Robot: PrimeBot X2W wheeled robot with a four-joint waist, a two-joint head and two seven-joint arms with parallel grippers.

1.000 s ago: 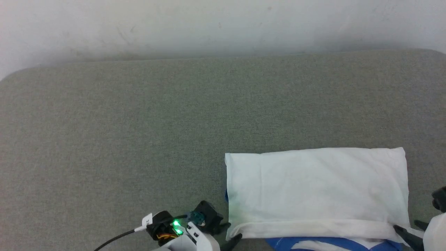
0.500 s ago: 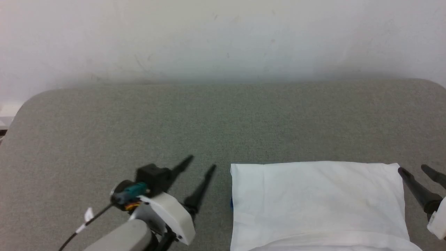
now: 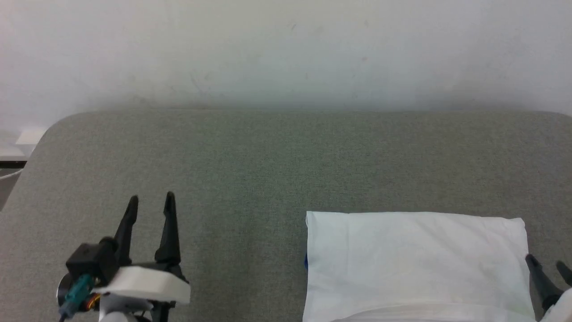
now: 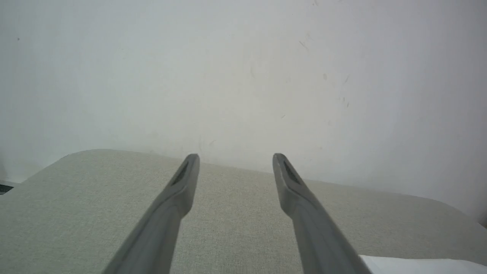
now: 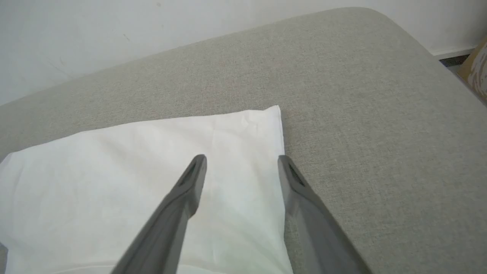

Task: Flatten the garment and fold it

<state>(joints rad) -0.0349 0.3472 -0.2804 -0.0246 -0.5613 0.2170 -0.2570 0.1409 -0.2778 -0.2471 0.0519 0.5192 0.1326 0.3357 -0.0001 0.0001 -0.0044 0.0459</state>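
The garment (image 3: pixel 415 264) lies folded into a flat white rectangle at the lower right of the grey table, with a sliver of blue at its left edge. My left gripper (image 3: pixel 150 200) stands open well to the garment's left, above bare table, nothing between its fingers. In the left wrist view the left gripper (image 4: pixel 235 157) points at the wall, and a corner of the garment (image 4: pixel 418 265) shows at the bottom right. My right gripper (image 3: pixel 546 262) is open at the garment's right edge. In the right wrist view the right gripper (image 5: pixel 241 159) hovers over the garment's (image 5: pixel 133 179) right border, empty.
The grey fabric-covered table (image 3: pixel 268 170) has rounded corners and ends at a white wall (image 3: pixel 286 49) behind it. Beyond the table's right end, a brown object (image 5: pixel 475 72) stands on the floor. Bare table spreads to the garment's left and behind it.
Both grippers have opened and come off the garment's near edge; the left one swung away to the left. The head camera tilted up, so the picture shifted.
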